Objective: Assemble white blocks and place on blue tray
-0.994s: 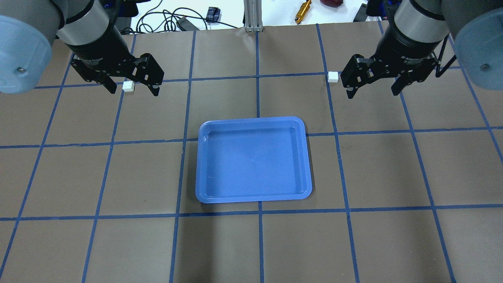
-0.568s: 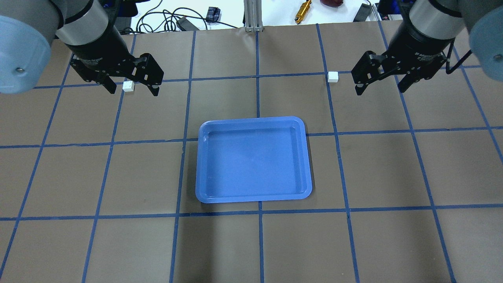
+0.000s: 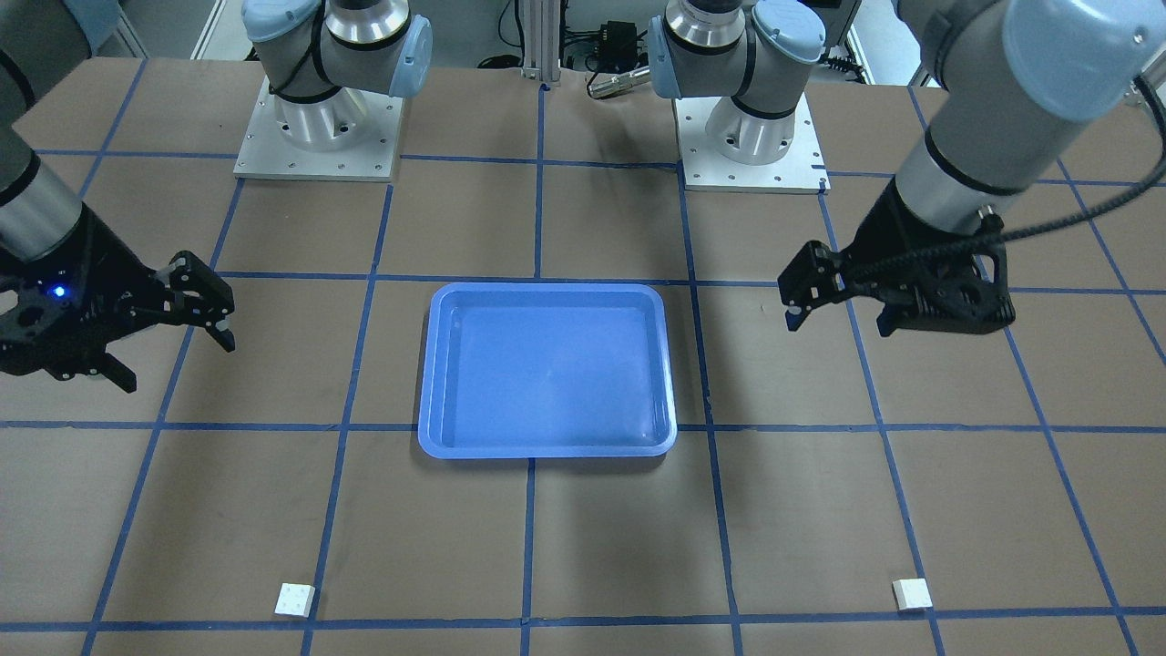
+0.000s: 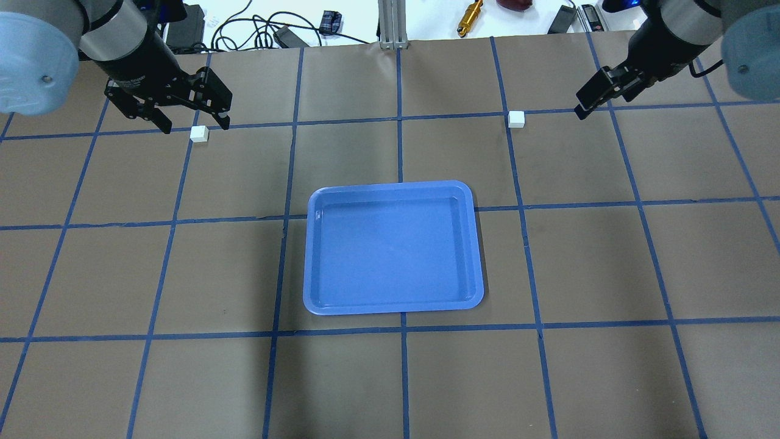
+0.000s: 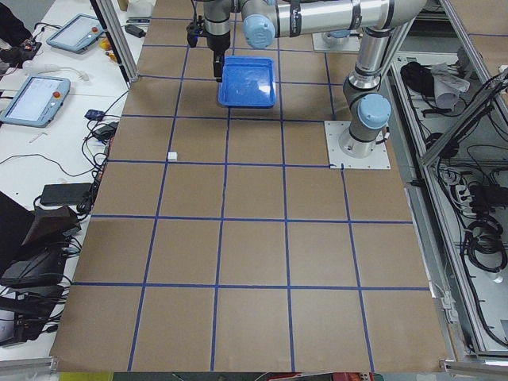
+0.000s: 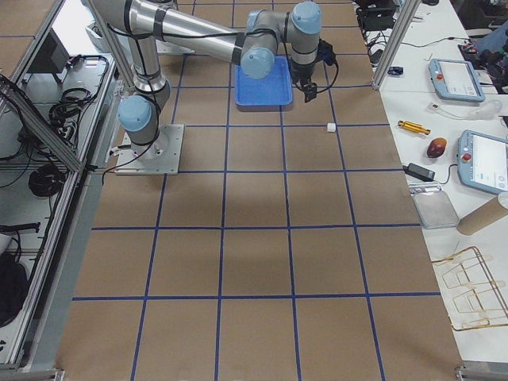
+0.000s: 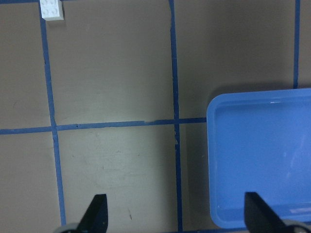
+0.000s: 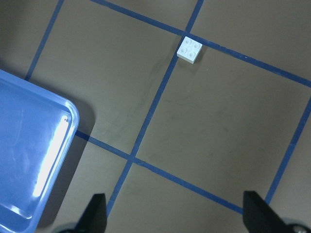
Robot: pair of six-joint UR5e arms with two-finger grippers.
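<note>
Two white blocks lie apart on the brown table, both far from the robot: the left one [image 4: 199, 133] [image 3: 912, 593] [image 7: 51, 8] and the right one [image 4: 516, 119] [image 3: 294, 599] [image 8: 189, 49]. The blue tray [image 4: 317, 256] [image 3: 435, 364] sits empty mid-table between them. My left gripper [image 4: 190, 119] [image 3: 838, 321] is open and empty, held above the table, short of the left block. My right gripper [image 3: 173, 362] [image 8: 175, 213] is open and empty, held above the table to the right of the right block.
Blue tape lines grid the brown table cover. Cables, a brass tool [image 4: 470, 17] and small devices lie past the far table edge. The two arm bases [image 3: 319, 118] stand on the robot's side. Teach pendants lie on side benches [image 6: 456, 79].
In the overhead view both grippers moved toward the far edge and outward; the left one no longer frames its block and the right one is farther from its block. Blocks and tray stayed put.
</note>
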